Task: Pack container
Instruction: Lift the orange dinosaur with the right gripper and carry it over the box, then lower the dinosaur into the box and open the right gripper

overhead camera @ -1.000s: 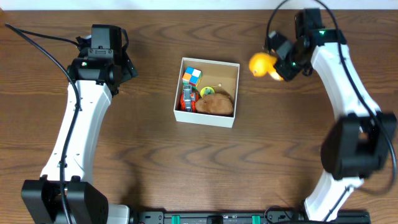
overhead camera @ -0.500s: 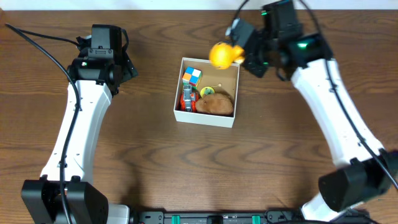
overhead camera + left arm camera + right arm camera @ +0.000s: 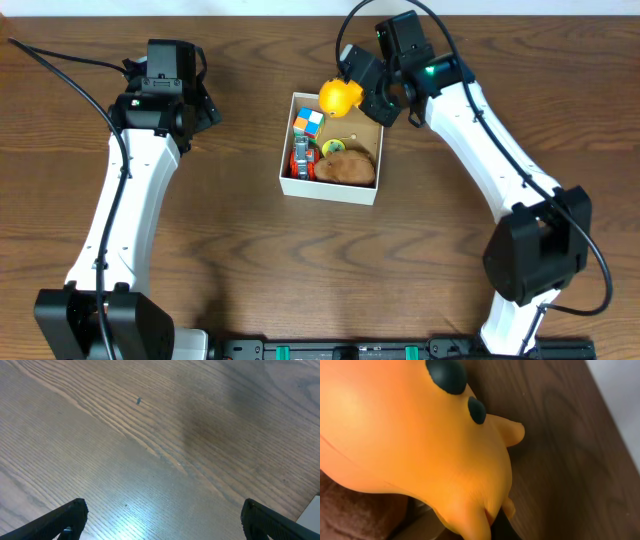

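Overhead, with twelve o'clock at the table's far edge, the left arm point(image 3: 125, 195) rises along the nine o'clock side of the wooden table point(image 3: 250, 260). The left gripper point(image 3: 203, 108) sits at about ten o'clock from the box, well apart from it. Its jaws are spread wide with nothing between them. In the left wrist view, the two dark fingertips point(image 3: 70, 516) stand at the lower corners of the picture over bare wood grain, and the left gripper point(image 3: 165, 522) holds nothing.

The container point(image 3: 328, 191) lies near the middle of the table, a square white box with a tan inside, turned slightly off square to the table edges. Inside it, a coloured cube point(image 3: 309, 123) sits at the box's eleven o'clock corner. A red and grey toy point(image 3: 302, 160) lies at eight o'clock against the left wall. A brown plush point(image 3: 347, 166) fills the five o'clock part, and a small green and yellow piece point(image 3: 333, 147) lies just beside the plush.

At the box's twelve o'clock rim hangs an orange toy point(image 3: 340, 97), clamped in the closed right gripper point(image 3: 358, 90), whose arm point(image 3: 490, 140) reaches in from three o'clock. In the right wrist view the orange toy point(image 3: 420, 435) fills most of the picture. It shows two dark spots and a small nub, with dark wood behind it and something brown and soft point(image 3: 360, 515) below.
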